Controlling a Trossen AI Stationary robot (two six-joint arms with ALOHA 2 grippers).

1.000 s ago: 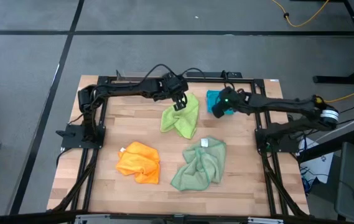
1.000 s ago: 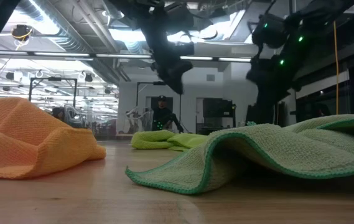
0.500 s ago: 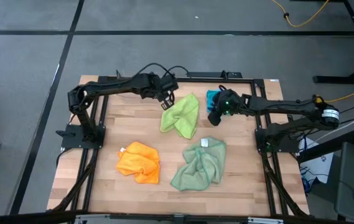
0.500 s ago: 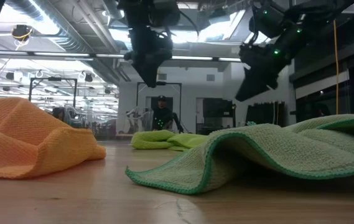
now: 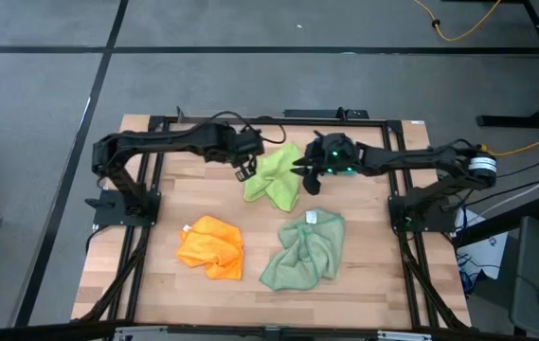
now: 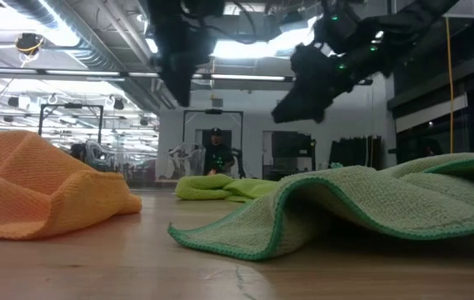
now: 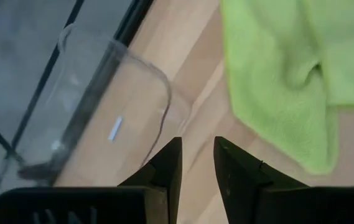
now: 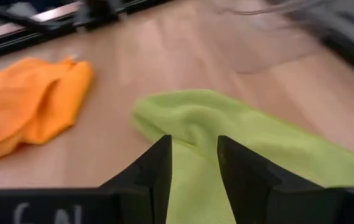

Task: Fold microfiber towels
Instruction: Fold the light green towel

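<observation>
Four towels on the table, one lime (image 5: 275, 177), one orange (image 5: 211, 247), one sage (image 5: 305, 250), one teal, two grippers, left (image 5: 242, 171) and right (image 5: 309, 175), both slightly parted, empty.

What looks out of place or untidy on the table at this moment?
Three towels lie crumpled, none folded: the lime green towel at the back, the orange towel front left, the sage green towel front right. A teal towel at the back right is mostly hidden under the right gripper. Nothing looks damaged.
</observation>
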